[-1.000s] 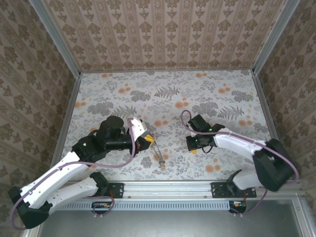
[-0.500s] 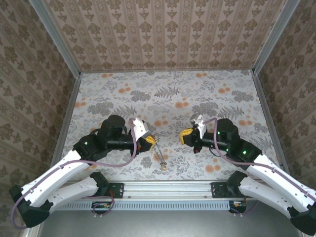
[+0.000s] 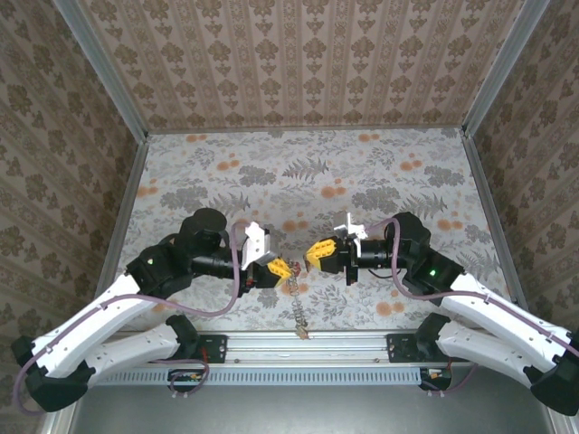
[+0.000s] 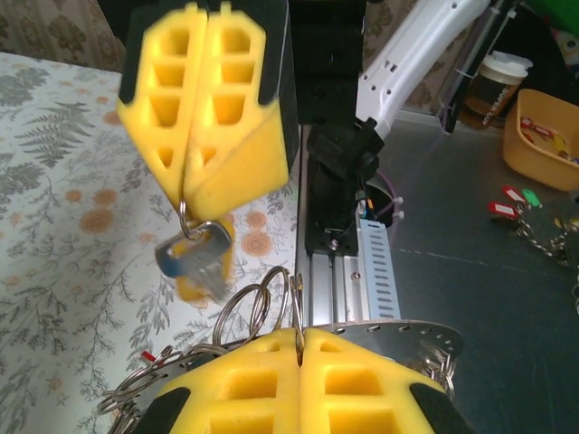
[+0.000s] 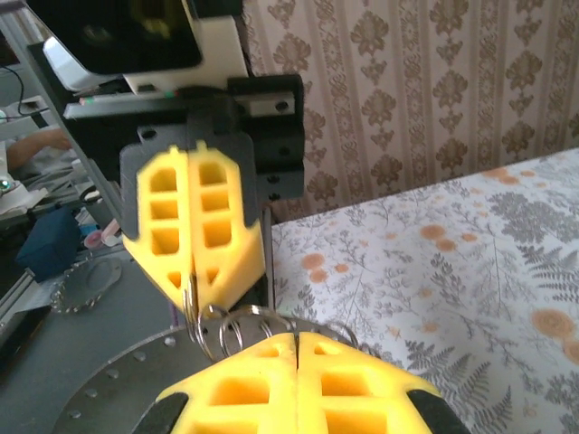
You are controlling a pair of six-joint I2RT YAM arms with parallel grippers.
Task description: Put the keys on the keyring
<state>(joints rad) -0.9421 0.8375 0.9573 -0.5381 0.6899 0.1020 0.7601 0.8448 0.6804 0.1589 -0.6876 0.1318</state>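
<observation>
Top external first. Shows the flowered table [image 3: 380,172] with both arms bent inward to meet above its near middle. Puts the left gripper [image 3: 282,268] and the right gripper [image 3: 317,256] tip to tip, just beside each other and raised off the table. Finds the keyring [image 3: 297,303] hanging from that meeting point as a thin chain-like strand dropping toward the near edge; cannot tell whether its lower end touches anything.

Left wrist next. Finds the left fingers [image 4: 235,389] pressed together, pinching one wire loop of the keyring [image 4: 253,303] at their tips, with more loops and chain bunched to the lower left. Finds the right gripper [image 4: 192,181] directly opposite, clamped on a small ring from which dangles a key [image 4: 194,258] with a blue head. Places that key close above the keyring's loops, blurred, and apparently not threaded through any of them.

Right wrist last. Finds the right fingers [image 5: 235,393] closed as well, with the left gripper [image 5: 194,289] facing them and nipping the wire, and the keyring's loops [image 5: 242,324] between the two.

Reads as mid-way through one key: ring lifted and steadied, key lifted and presented, joining not yet made. Leaves the threading of this key onto a loop, then any further keys. Cannot tell whether other keys already ride on the chain.
</observation>
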